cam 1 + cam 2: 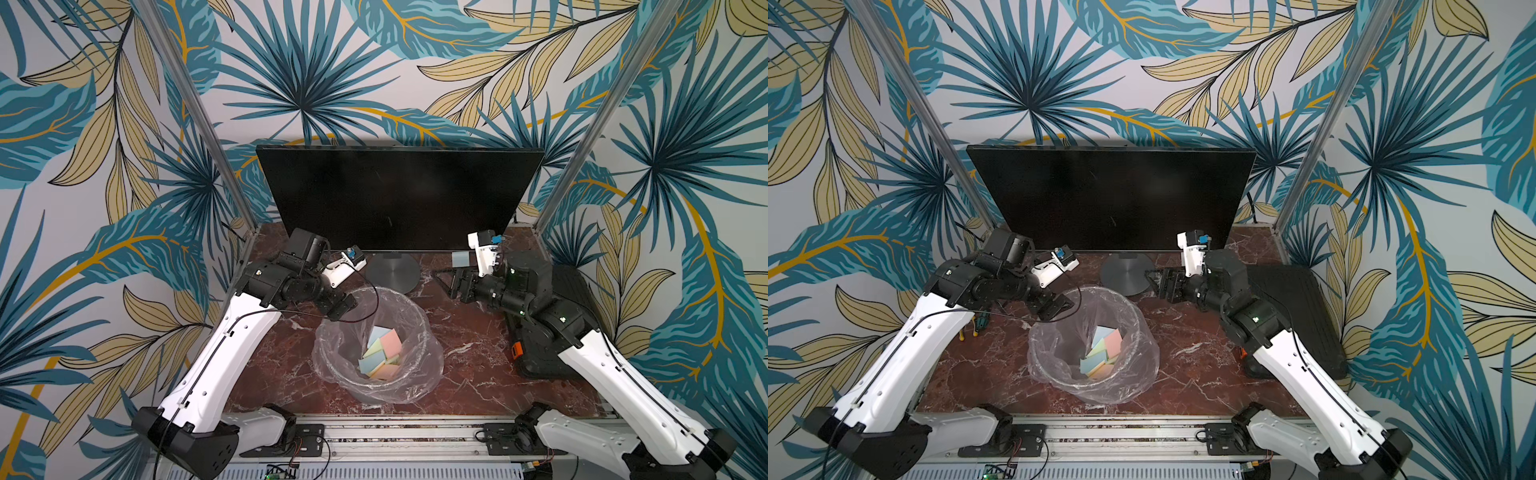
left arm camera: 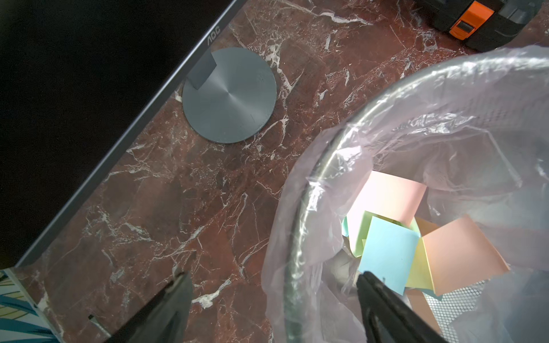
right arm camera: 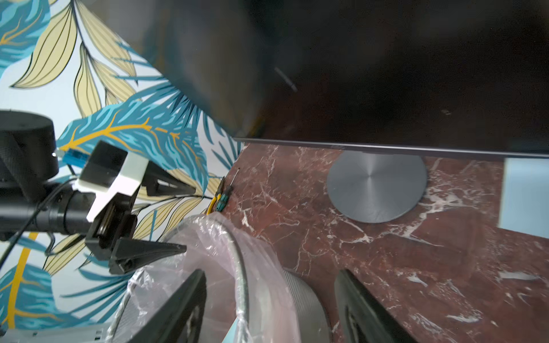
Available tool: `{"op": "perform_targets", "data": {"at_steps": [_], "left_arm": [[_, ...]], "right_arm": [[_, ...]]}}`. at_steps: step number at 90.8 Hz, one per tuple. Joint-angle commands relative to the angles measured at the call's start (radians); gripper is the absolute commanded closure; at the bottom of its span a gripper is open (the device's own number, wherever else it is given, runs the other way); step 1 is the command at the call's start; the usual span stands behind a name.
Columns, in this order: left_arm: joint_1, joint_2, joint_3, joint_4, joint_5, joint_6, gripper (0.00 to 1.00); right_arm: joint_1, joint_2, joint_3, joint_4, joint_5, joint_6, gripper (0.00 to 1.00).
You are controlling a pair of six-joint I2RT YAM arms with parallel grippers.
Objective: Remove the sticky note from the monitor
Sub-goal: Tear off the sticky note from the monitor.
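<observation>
The monitor (image 1: 399, 195) (image 1: 1113, 195) stands at the back, dark, on its round grey base (image 1: 392, 272) (image 2: 228, 95). No note shows on its screen. A pale blue sticky note (image 1: 461, 259) (image 3: 523, 193) sits just under the monitor's lower edge near its right corner; stuck there or lying on the table, I cannot tell. My left gripper (image 1: 340, 307) (image 2: 273, 276) hangs open and empty over the back-left rim of a bag-lined bin (image 1: 419, 316) (image 2: 297, 237). My right gripper (image 1: 442, 282) (image 3: 271, 273) is open and empty, right of the base, pointing left.
The bin (image 1: 1133, 316) holds several pastel sticky notes (image 1: 384, 351). A black ribbed case (image 1: 573, 291) with an orange latch (image 1: 516, 351) lies under the right arm. Small hand tools (image 1: 976, 328) (image 3: 222, 199) lie at the table's left edge. Metal posts stand at both back corners.
</observation>
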Motion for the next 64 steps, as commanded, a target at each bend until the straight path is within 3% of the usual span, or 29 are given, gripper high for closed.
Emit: {"op": "perform_targets", "data": {"at_steps": [1,39,64], "left_arm": [[0.002,0.019,-0.029,0.011,-0.019,-0.01,0.14],[-0.01,0.057,-0.061,0.034,-0.025,-0.047,0.3],[-0.033,0.064,-0.075,0.05,-0.031,-0.058,0.51]], "right_arm": [[-0.034,-0.023,-0.061,-0.036,0.093,0.065,0.28],[-0.186,-0.028,-0.272,0.115,0.075,0.125,0.28],[-0.298,0.008,-0.371,0.238,-0.004,0.162,0.27]]}}
